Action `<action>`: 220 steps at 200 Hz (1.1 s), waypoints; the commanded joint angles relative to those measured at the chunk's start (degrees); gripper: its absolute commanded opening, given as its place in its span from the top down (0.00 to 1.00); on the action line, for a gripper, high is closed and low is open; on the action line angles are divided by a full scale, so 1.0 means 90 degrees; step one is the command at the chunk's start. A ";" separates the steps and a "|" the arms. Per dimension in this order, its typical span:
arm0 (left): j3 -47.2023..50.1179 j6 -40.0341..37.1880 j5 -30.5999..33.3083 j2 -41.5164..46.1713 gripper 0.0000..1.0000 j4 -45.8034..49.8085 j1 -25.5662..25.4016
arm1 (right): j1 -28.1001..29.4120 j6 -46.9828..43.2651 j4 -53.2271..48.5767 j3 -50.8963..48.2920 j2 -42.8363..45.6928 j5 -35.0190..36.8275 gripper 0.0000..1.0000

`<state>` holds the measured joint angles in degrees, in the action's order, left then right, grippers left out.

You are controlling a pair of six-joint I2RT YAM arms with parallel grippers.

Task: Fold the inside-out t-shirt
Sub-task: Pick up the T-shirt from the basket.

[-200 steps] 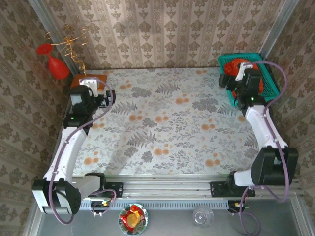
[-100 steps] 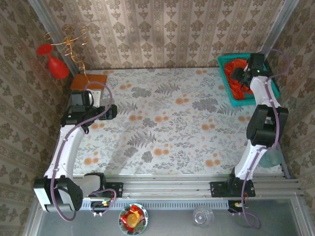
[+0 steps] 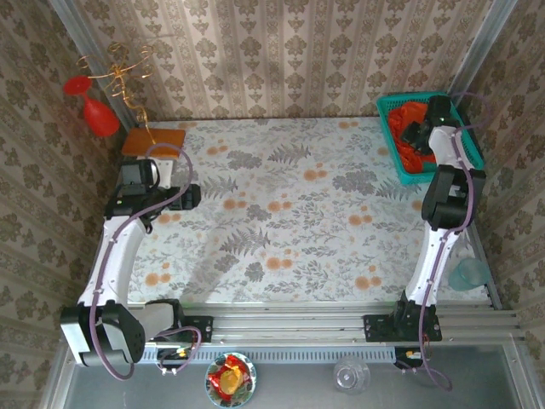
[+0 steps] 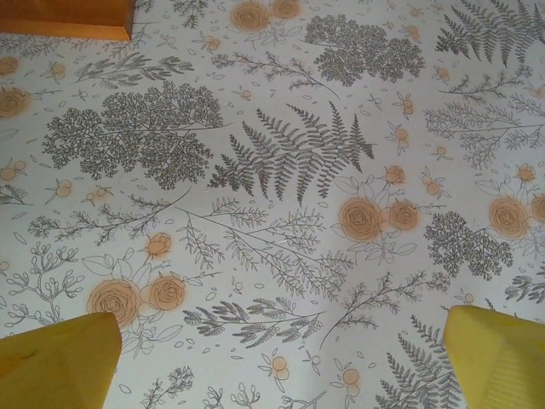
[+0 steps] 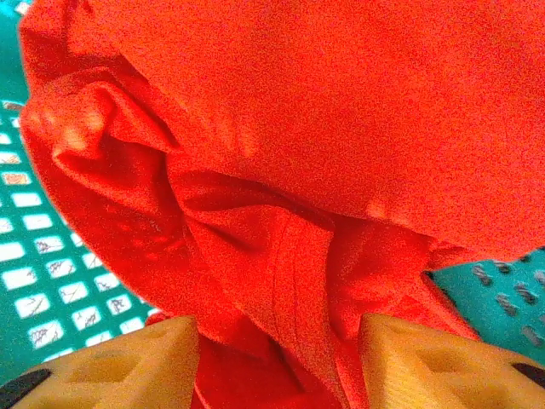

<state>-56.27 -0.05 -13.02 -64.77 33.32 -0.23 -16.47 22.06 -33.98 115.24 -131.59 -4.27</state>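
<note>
The inside-out t-shirt (image 3: 410, 153) is a crumpled bright orange-red bundle inside the teal basket (image 3: 400, 100) at the table's far right corner. My right gripper (image 3: 422, 133) reaches down into the basket. In the right wrist view the t-shirt (image 5: 324, 128) takes up most of the frame, and my right gripper (image 5: 277, 362) is closing with a seamed fold of the cloth between its yellow fingers (image 5: 111, 366). My left gripper (image 3: 189, 194) hangs open over the flowered tablecloth at the left, and in its own wrist view the left gripper (image 4: 281, 354) has nothing between its fingers (image 4: 60, 358).
A flat orange board (image 3: 153, 141) lies at the far left corner, its edge (image 4: 64, 17) visible in the left wrist view. A red cone ornament (image 3: 98, 115) hangs on a wire stand beside it. A blue-green cup (image 3: 467, 274) stands on the table's near right corner. Patterned walls close three sides.
My right arm has stretched out and moved its gripper deeper into the basket onto the t-shirt. My left gripper has come down a little toward the table.
</note>
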 commanded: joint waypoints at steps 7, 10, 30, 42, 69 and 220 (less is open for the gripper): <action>0.0032 -0.0150 -0.0145 -0.0039 0.02 0.0045 0.0055 | -0.0026 0.0339 -0.0114 0.0292 -0.0279 -0.0424 0.54; 0.0032 -0.0150 -0.0146 -0.0039 0.02 0.0044 0.0062 | -0.0026 0.0359 -0.0083 0.0284 -0.0281 -0.0440 0.55; 0.0045 -0.0140 -0.0165 -0.0030 0.02 0.0038 0.0063 | -0.0025 0.0438 -0.0014 0.0351 -0.0327 -0.0521 0.64; 0.0051 -0.0140 -0.0166 -0.0018 0.03 0.0035 0.0059 | -0.0025 0.0450 -0.0037 0.0421 -0.0340 -0.0526 0.73; 0.0051 -0.0128 -0.0175 -0.0010 0.03 0.0028 0.0056 | -0.0023 0.0488 -0.0104 0.0506 -0.0119 -0.0470 0.95; 0.0134 -0.0030 -0.0399 0.0255 0.05 -0.0232 0.0046 | 0.1312 0.0098 -0.0718 0.2527 0.2855 0.0161 1.00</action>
<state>-55.94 -0.05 -15.25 -64.58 32.56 -0.23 -7.68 25.21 -35.81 129.25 -108.05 -4.43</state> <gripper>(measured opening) 0.950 0.053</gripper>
